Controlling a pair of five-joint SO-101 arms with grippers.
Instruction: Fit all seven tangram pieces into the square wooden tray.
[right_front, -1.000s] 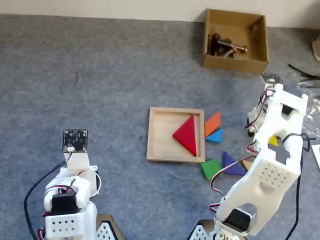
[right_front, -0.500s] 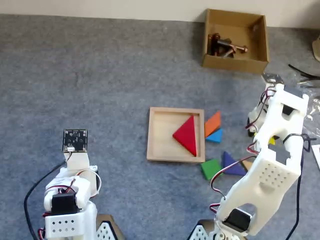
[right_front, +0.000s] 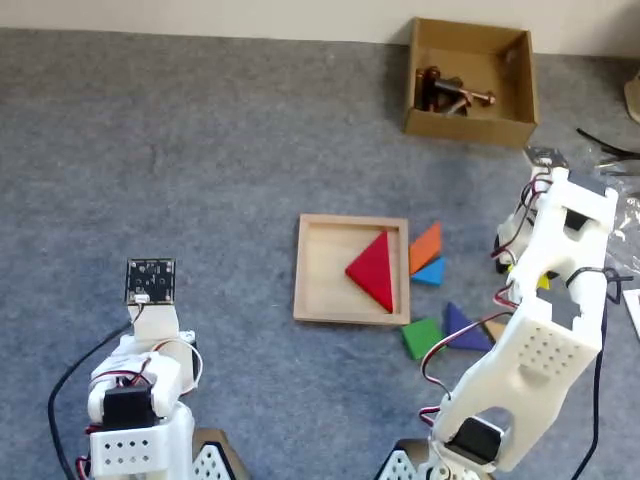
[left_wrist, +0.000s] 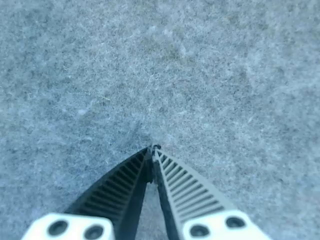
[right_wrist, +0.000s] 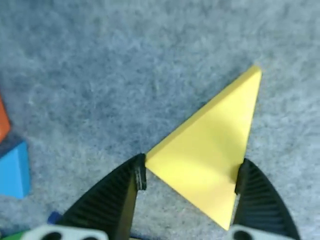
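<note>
Across the high view, little has shifted over the last second: both arms keep the same pose and every piece lies where it did, except the yellow triangle, which has shifted slightly under the right arm. The square wooden tray (right_front: 325, 272) sits mid-bench on the grey felt (right_front: 200, 150), with the red triangle (right_front: 374, 270) lying inside it against its right side. Just outside that right rim you see the orange piece (right_front: 427, 244) and the blue piece (right_front: 431, 271), touching each other. Near the tray's lower right corner lie the green square (right_front: 421, 337) and the purple triangle (right_front: 461, 326), with a tan piece (right_front: 493, 329) half hidden under the right arm (right_front: 545, 330). A cardboard box (right_front: 500, 118) holding brown metal parts stands well apart at the far edge.

From above, the right arm covers most of the yellow triangle (right_wrist: 210, 155), and only a sliver of it peeks through the arm's frame. Your right wrist view shows much more: the right end effector (right_wrist: 190, 170) straddles this triangle, one fingertip against its corner and the other against its opposite edge, gripping it as it lies on the felt.

Your left wrist view shows the left end effector (left_wrist: 153, 150) closed, tips together over bare felt, holding nothing. The left arm (right_front: 140, 400) sits well apart from the tray.
</note>
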